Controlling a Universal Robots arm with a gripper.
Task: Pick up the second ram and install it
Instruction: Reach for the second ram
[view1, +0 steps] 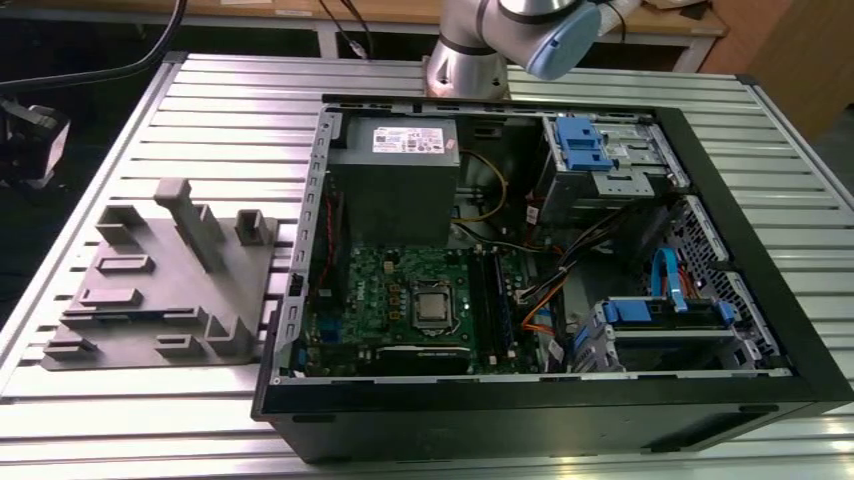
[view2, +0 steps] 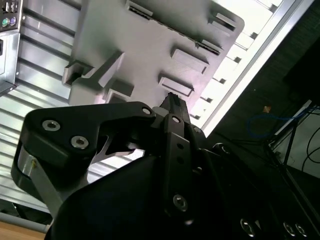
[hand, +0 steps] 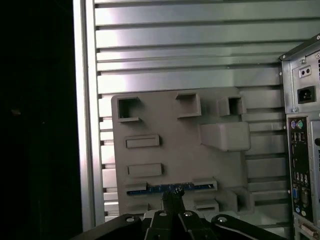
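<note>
Grey plastic fixture (view1: 147, 290) on the slatted tabletop (view1: 200, 100) carries the second ram (hand: 155, 189). The dark blue strip sits in a slot along one edge of the fixture, its long axis running parallel to the slats and pointing toward the open computer case (view1: 534, 425) beside the fixture. In both wrist views the gripper (hand: 172, 197) (view2: 171, 100) appears to hang clear of the fixture. Its fingers are drawn together on nothing, and its tips line up with the ram's midpoint.

Slatted metal table (view1: 227, 110) carries a grey fixture block (view1: 147, 300) and open computer case (view1: 534, 420).
</note>
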